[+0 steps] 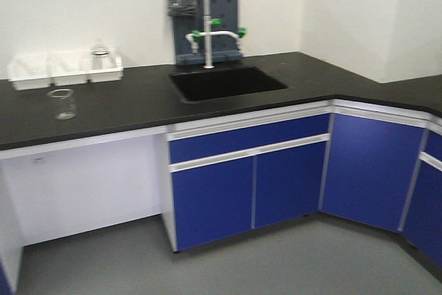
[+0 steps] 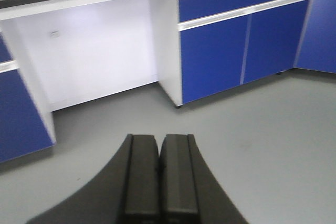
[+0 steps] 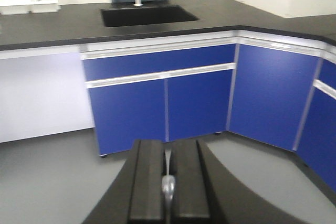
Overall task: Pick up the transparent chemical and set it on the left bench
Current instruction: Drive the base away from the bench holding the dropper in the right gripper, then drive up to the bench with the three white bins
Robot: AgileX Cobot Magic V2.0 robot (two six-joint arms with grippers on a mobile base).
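Two tools show at the bottom of their wrist views, and only one carries anything. Our right tool (image 3: 168,148) is clamped on the transparent chemical (image 3: 168,187). The slim clear pipette lies in the seam between the pads, its small bulb visible partway along. Its long axis runs the way the tool points; we cannot tell which end leads. Our left tool (image 2: 159,141) has its pads pressed together with nothing between them, aimed over grey floor (image 2: 262,145) toward the blue cabinets (image 2: 210,56).

The left bench (image 1: 124,105) lies ahead of the right tool, off to its left and lower. In the front view, three white bins (image 1: 65,68) stand at the back against the wall. A glass beaker (image 1: 62,103) stands just in front of them, with bare black tabletop between it and the sink (image 1: 224,82). Open floor separates us from the cabinets, so we judge the carry is not yet finished. The base must close in and the right arm must reach leftward and down. The left arm is nearer that end of the bench, but it holds nothing.
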